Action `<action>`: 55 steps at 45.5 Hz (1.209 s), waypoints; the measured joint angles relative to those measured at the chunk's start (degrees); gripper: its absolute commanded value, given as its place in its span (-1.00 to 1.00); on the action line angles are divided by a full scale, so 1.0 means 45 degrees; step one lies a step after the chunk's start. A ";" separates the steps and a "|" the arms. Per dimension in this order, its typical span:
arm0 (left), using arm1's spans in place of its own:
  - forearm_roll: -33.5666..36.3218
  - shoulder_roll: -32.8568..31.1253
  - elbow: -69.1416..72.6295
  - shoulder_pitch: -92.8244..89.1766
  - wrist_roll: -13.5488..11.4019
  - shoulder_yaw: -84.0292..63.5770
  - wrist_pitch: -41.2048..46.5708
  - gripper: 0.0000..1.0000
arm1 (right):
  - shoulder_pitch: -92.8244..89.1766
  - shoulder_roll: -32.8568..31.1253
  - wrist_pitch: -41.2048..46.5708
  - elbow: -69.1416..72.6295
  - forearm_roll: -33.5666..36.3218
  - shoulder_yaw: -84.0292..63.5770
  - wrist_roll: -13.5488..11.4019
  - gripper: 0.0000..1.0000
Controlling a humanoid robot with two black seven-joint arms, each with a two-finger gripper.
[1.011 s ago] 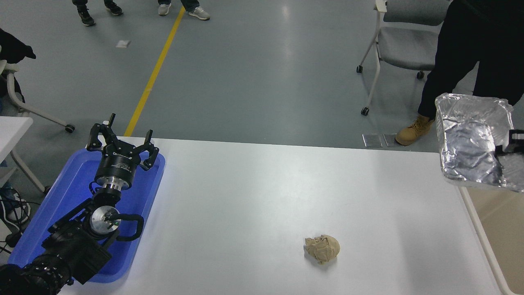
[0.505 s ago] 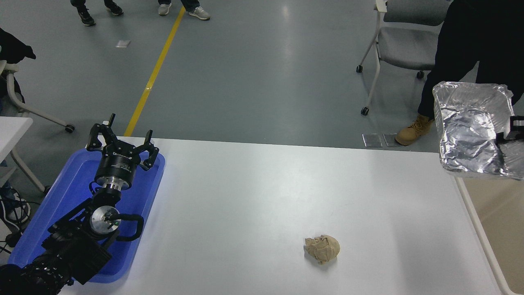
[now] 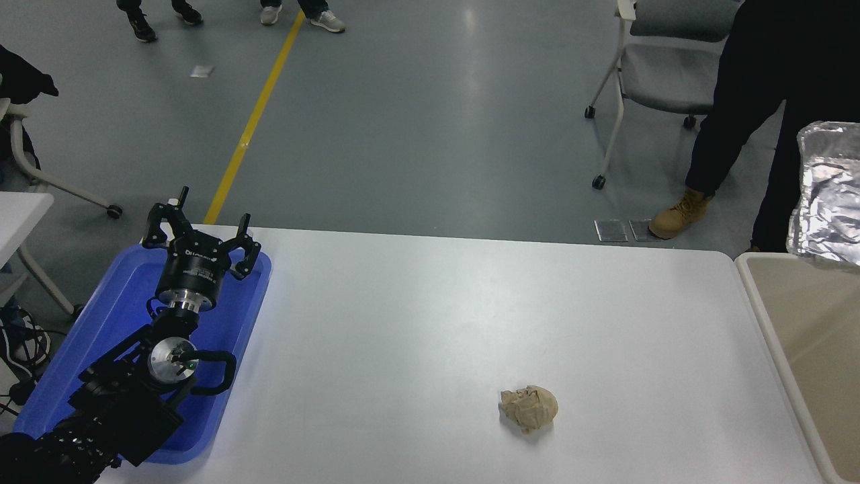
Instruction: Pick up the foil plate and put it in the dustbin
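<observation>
A lab or workshop hall – grey painted floor (image 3: 430, 121) with a yellow line (image 3: 252, 121) at 11 o'clock, a wheeled chair (image 3: 662, 74) at 1 o'clock

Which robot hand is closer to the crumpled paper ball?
Left, the only one in view: the left gripper hovers over the blue tray, far left of the paper ball. The right gripper is out of the picture.

Glossy grey floor (image 3: 437, 121) with yellow line (image 3: 252, 121), grey wheeled chair (image 3: 662, 64) at far right, overhead light glare.
</observation>
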 measured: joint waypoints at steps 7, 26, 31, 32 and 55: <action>0.0002 -0.0001 -0.0001 0.0002 0.0000 0.0000 0.0000 1.00 | -0.1493 0.0267 -0.0480 -0.1251 0.0861 -0.0034 -0.0019 -1.00; -0.0001 -0.0001 0.0000 -0.0002 0.0000 0.0000 0.0000 1.00 | -0.4662 0.0660 -0.1784 -0.3207 0.2939 0.0008 -0.0292 -1.00; -0.0002 0.0000 0.0000 -0.0004 0.0000 0.0000 0.0000 1.00 | -0.5425 0.0757 -0.2150 -0.3526 0.3389 0.0035 -0.0340 -1.00; 0.0000 -0.0001 0.0000 -0.0005 0.0000 0.0000 0.0000 1.00 | -0.5618 0.0795 -0.2247 -0.3626 0.3528 0.0045 -0.0348 -1.00; -0.0003 0.0000 0.0000 -0.0006 0.0000 0.0000 0.0000 1.00 | -0.8704 0.2004 -0.3810 -0.4619 0.5881 0.0199 -0.0400 -1.00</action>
